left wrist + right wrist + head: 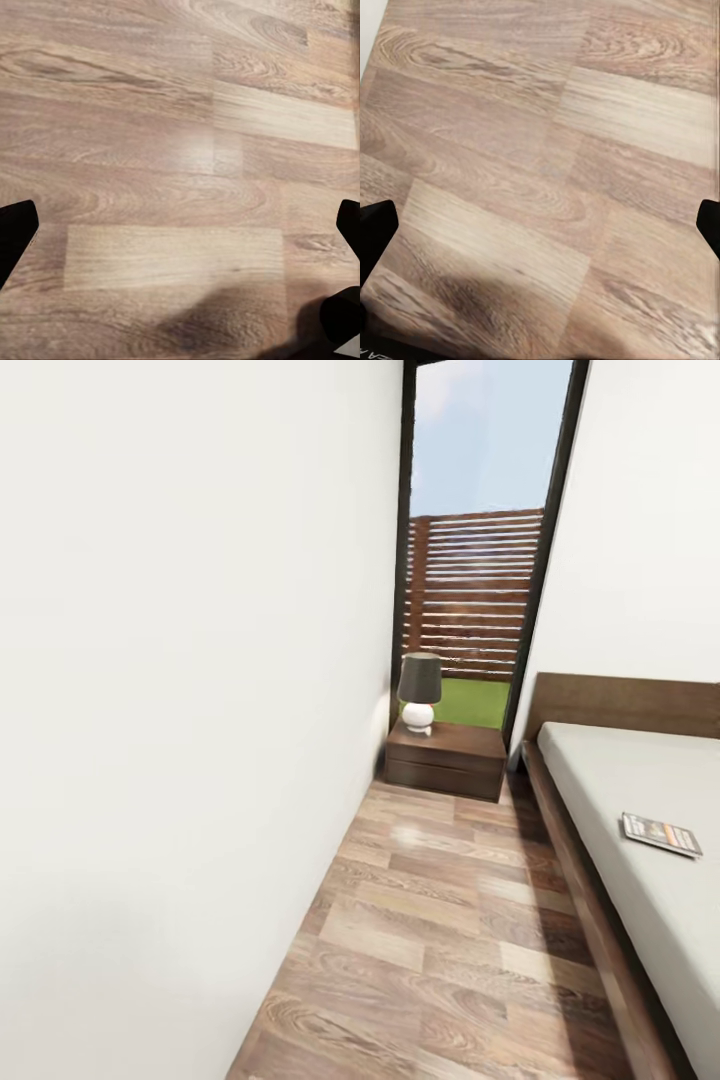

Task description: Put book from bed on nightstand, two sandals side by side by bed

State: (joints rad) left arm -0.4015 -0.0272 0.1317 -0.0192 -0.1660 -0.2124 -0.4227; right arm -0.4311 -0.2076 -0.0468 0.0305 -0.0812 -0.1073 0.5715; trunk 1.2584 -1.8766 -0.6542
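White wall [190,690] ran along the left of the head view, with a strip of wood-plank floor [450,940] leading to a tall black-framed window [480,540] that looked out on a slatted fence and grass. Against the far end stood the nightstand [446,758], a dark brown drawer cabinet carrying a small lamp [419,693] with a grey shade and white base. To its right lay the bed [640,810], its brown headboard against the wall and its pale mattress reaching toward the camera. On the mattress, near the right edge of the view, the book [658,834] lay flat, well apart from the nightstand.

Each wrist view looked down on bare planks. The left gripper [184,225] had its dark fingertips spread wide with nothing between them, and the right gripper [544,225] stood likewise wide and empty above the floor. Neither wrist view had the book in it, so its place relative to the grippers could not be told.
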